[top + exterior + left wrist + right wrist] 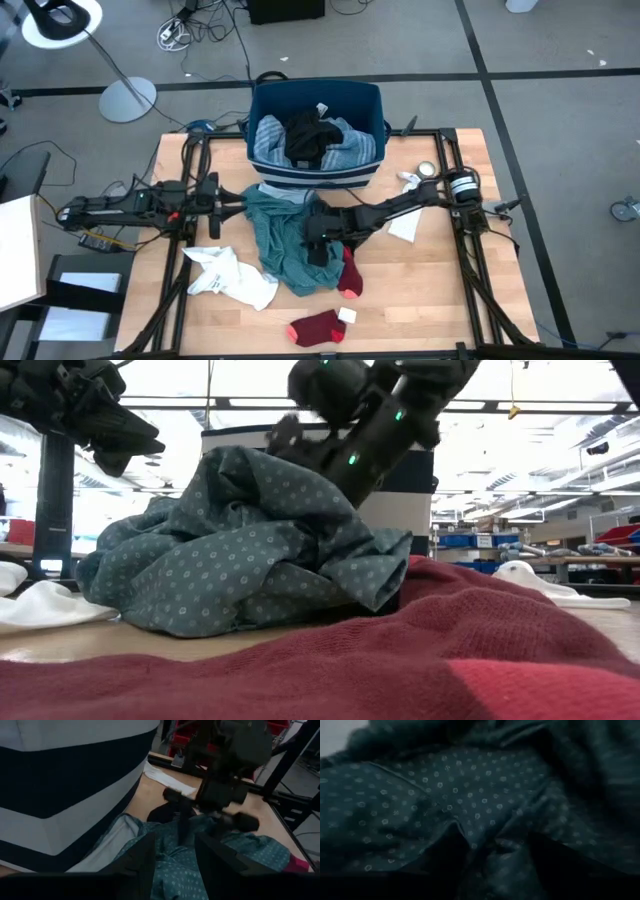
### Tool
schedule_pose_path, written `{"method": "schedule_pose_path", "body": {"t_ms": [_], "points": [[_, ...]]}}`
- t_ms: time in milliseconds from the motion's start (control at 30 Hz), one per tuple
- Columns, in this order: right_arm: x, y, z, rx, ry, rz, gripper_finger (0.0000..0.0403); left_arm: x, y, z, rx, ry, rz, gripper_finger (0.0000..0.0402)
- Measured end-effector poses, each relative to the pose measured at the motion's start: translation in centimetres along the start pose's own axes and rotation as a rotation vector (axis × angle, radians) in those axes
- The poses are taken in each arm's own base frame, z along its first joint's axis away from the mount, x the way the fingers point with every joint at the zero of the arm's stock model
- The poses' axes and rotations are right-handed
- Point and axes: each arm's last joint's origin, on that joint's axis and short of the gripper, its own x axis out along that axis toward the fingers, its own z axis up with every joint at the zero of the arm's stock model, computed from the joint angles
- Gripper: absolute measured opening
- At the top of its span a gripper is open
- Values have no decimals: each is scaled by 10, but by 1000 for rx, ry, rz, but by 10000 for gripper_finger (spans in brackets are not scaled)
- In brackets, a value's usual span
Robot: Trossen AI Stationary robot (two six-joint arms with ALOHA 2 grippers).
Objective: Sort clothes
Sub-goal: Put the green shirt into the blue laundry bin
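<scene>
Grasp step: right gripper [318,243] pressed into the crumpled teal dotted fabric garment [285,240] at the worktop's [430,290] centre, fingers spread around a fold. Left gripper [212,195] waits beside it, fingers parted, empty. Next: pinch, lift clear.

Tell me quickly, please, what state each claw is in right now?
Left claw: open, holding nothing, hovering beside the teal dotted garment.
Right claw: pressed down into the teal dotted garment; part open; whether it is closing cannot be told.
</scene>
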Motion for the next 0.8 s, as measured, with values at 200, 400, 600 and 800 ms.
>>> {"method": "schedule_pose_path", "body": {"t_ms": [200,400,600,800], "points": [[20,-1,3,-1,8,11,137,0,0,-2,4,19,4,142],[-3,-5,49,-37,-84,37,17,0,2,-7,10,74,16,142],[-56,-13,117,-103,-184,4,7,0,2,-8,10,79,18,142],[-114,-26,180,-200,-356,-73,3,0,2,-7,10,77,17,142]]}}
